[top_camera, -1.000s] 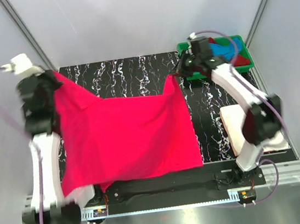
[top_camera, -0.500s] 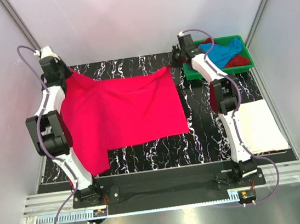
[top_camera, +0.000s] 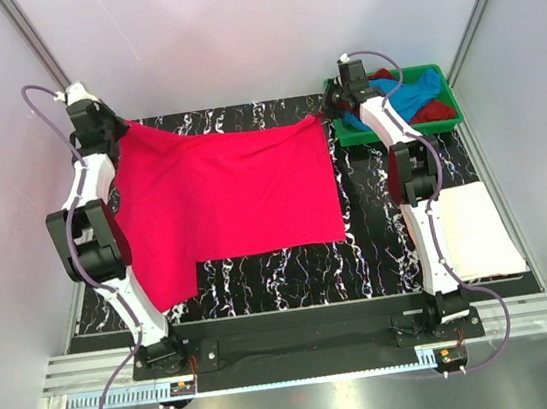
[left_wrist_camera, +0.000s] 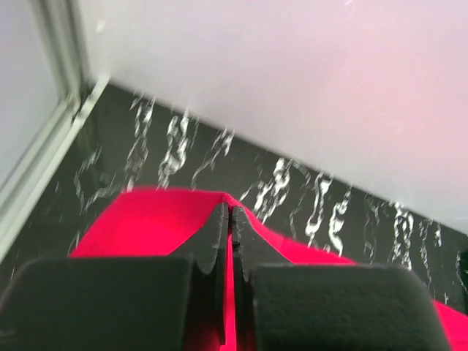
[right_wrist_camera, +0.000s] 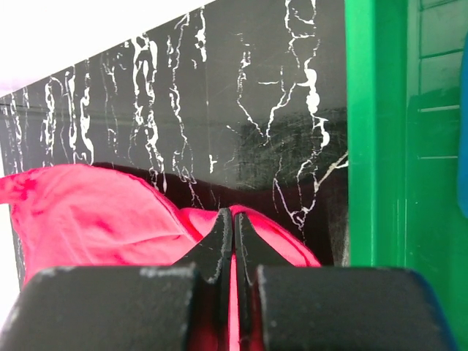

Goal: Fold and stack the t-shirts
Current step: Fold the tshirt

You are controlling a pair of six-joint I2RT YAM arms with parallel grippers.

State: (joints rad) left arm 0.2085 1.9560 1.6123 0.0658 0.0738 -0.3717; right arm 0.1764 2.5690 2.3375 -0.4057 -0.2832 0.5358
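— The pink t-shirt (top_camera: 232, 195): why is it stretched out like that?
— Each far corner is pinched. The left fingers (left_wrist_camera: 208, 238) are closed tight on one corner and the right fingers (right_wrist_camera: 217, 245) are closed tight on the other, so the far edge hangs taut between them. From there the cloth runs back towards the arm bases and lies on the desk (top_camera: 381, 251). I'd say the pull is meant to flatten it for folding.
— And the other shirts?
— The green tray (top_camera: 445, 124) sits just beside the right fingers, holding the blue t-shirt (top_camera: 411, 96) and the red t-shirt (top_camera: 435, 111), probably waiting their turn. The white t-shirt (top_camera: 473, 229) lies folded well back from the right fingers, likely the bottom of the stack.
— Any wrinkles?
— There's a slight sag along the far edge, midway between the two pairs of fingers.
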